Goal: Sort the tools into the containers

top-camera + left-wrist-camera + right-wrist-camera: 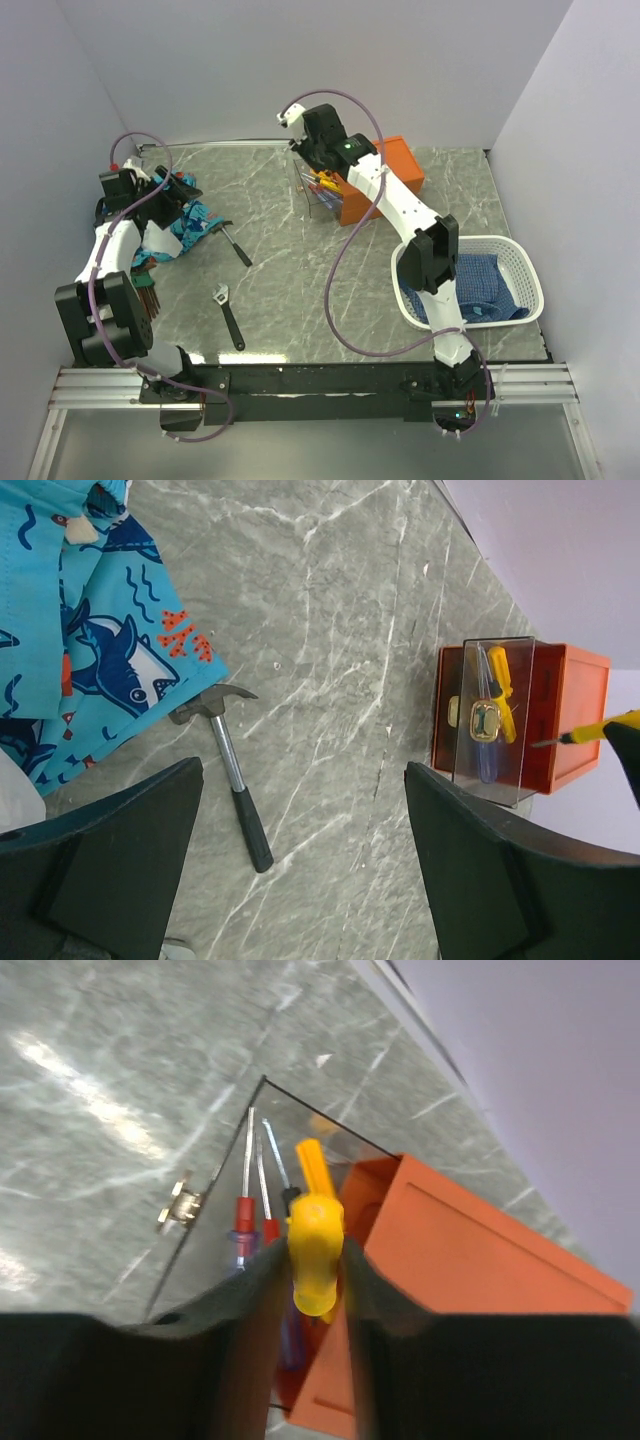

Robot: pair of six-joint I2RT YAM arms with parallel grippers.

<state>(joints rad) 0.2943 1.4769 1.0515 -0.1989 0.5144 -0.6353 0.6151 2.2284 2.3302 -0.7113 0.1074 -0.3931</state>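
Observation:
The orange box (392,172) stands at the back of the table with its clear lid (215,1200) swung open; several screwdrivers (325,185) lie inside. My right gripper (312,160) is above the open box, shut on a yellow-handled screwdriver (317,1245); red-handled ones (243,1215) lie below it. The black-handled hammer (237,243) and the adjustable wrench (228,315) lie on the table. My left gripper (300,880) is open and empty, above the table left of the hammer (232,772), facing the box (565,715).
A blue shark-print cloth (90,630) lies bunched at the left by my left gripper. A white basket (520,262) holding blue cloth stands at the right. A brown bristly thing (148,292) lies beside the left arm. Walls close the back and sides.

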